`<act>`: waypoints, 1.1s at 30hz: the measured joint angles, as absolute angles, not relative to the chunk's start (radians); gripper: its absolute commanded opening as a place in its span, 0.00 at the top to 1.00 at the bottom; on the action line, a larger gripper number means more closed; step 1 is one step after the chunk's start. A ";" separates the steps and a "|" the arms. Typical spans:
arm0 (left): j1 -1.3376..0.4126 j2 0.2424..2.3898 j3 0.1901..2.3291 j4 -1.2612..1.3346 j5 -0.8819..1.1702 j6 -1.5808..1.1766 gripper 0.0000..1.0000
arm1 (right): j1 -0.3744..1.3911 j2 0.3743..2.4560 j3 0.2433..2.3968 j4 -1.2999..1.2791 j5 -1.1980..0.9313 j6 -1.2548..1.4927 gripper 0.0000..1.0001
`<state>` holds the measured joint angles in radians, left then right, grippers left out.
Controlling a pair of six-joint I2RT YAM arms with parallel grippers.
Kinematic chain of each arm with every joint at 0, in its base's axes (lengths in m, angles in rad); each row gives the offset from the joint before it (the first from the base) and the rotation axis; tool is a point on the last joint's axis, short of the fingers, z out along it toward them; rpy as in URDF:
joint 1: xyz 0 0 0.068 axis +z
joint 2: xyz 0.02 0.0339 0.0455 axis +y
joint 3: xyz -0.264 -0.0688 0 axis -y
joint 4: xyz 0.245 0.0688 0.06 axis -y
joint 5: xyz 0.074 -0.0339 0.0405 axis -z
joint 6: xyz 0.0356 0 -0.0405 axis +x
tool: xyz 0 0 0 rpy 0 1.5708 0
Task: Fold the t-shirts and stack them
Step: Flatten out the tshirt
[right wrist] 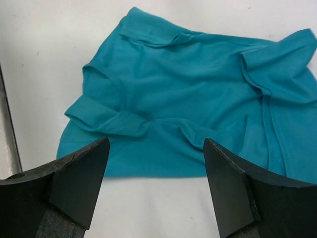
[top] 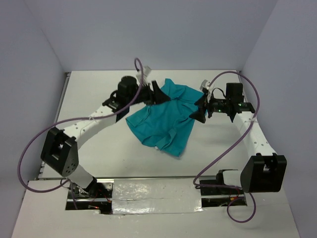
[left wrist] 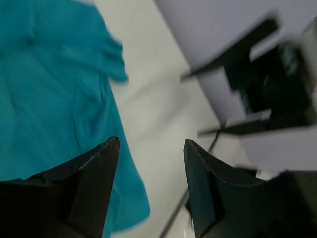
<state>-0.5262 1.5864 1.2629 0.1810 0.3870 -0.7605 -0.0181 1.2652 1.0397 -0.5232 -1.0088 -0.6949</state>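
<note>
Claws stood wide, gripping nothing. Left claw (top: 154, 93) hung at the far left edge of the teal t-shirt (top: 166, 121), and right claw (top: 200, 108) hung just off its right edge. Shirt lay rumpled on the white table (top: 99, 158) between the two arms, with a sleeve folded onto the body. Flanking spots looked chosen so each side could be pinched and pulled flat for folding.

Teal t-shirt (top: 166, 119): plain, short-sleeved, rumpled, partly folded over itself, lying mid-table (top: 129, 163) toward the far edge.
</note>
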 measured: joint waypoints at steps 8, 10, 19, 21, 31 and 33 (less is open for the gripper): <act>-0.767 1.565 1.069 -0.029 0.344 -0.713 0.32 | -0.015 1.235 1.039 -0.559 -0.977 -0.672 0.17; -0.814 1.599 1.088 -0.088 0.284 -0.705 0.32 | -0.015 1.222 1.039 -0.564 -0.966 -0.666 0.16; -0.897 1.777 1.181 -0.206 0.072 -0.676 0.35 | -0.017 1.175 1.028 -0.565 -0.942 -0.636 0.16; -0.902 1.829 1.232 -0.232 0.036 -0.660 0.38 | -0.018 1.172 1.021 -0.568 -0.938 -0.632 0.16; -0.937 1.945 1.399 -0.293 -0.088 -0.622 0.77 | -0.033 1.164 1.020 -0.573 -0.931 -0.625 0.16; -0.939 1.945 1.396 -0.296 -0.095 -0.616 0.95 | -0.038 1.163 1.019 -0.572 -0.930 -0.622 0.16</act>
